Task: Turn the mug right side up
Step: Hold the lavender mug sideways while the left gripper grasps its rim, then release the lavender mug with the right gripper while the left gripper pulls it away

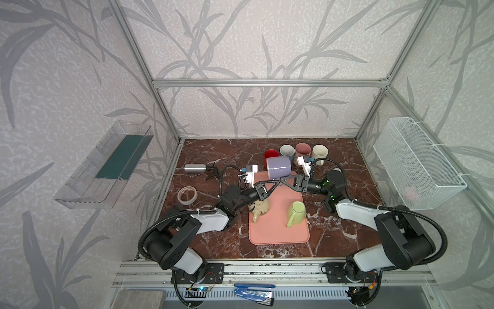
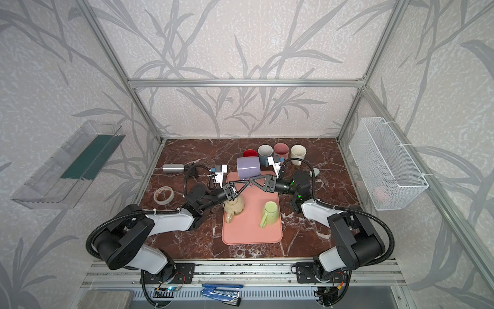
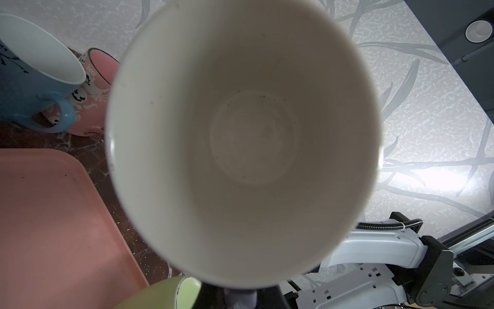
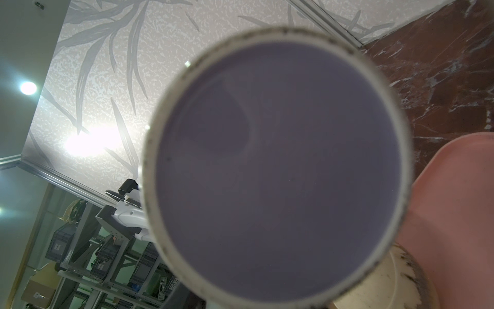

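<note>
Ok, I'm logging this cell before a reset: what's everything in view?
tray: 1, pink, centre
lavender mug: 1, lavender, sideways in the air over the tray's far end
green mug: 1, green, on the tray, right
cream mug: 1, cream, on the tray, left
back-row mugs: 4, red, blue, pink, cream, beyond the tray
bottle: 1, steel, lying far left
tape roll: 1, beige, left of the tray
shelf: 1, clear, left wall
wire basket: 1, white, right wall
stapler: 1, blue, front rail
left claw: 1, black, shut on the lavender mug's handle
right claw: 1, black, meeting the left claw, grip unclear
</note>
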Robot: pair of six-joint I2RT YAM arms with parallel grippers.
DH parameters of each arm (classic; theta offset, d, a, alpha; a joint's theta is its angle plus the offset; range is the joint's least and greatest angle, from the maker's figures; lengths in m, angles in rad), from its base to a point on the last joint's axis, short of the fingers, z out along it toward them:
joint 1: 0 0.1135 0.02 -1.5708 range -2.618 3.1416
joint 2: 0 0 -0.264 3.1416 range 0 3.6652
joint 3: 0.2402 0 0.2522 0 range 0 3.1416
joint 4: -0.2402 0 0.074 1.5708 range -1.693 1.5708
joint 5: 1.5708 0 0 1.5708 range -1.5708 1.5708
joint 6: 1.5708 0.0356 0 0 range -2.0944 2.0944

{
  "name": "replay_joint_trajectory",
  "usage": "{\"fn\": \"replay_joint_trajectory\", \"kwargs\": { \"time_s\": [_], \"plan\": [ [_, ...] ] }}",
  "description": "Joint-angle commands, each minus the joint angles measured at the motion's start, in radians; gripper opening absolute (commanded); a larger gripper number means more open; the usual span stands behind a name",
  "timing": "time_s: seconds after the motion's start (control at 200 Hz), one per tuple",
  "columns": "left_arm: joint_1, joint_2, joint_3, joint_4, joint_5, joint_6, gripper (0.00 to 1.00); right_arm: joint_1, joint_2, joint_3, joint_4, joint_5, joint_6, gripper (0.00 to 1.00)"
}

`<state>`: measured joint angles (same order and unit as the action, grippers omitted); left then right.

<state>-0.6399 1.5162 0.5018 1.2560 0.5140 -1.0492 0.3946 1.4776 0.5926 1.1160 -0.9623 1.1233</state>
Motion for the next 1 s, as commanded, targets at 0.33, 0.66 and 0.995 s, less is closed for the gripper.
{"fn": "replay_joint_trajectory", "kwargs": {
  "time_s": [0.33, 0.66, 0.995],
  "plan": [
    [0.04, -0.096, -0.051, 0.002, -0.06, 0.03, 0.0, -0.002, -0.073, -0.03, -0.058, 0.023, -0.149, 0.45],
    [0.058, -0.353, 0.037, -0.635, -0.199, 0.245, 0.0, -0.001, -0.242, -0.005, -0.626, 0.228, -0.454, 0.45],
    [0.09, -0.481, 0.245, -1.255, -0.397, 0.426, 0.0, 0.003, -0.382, -0.013, -0.86, 0.39, -0.571, 0.5]
  ]
}}
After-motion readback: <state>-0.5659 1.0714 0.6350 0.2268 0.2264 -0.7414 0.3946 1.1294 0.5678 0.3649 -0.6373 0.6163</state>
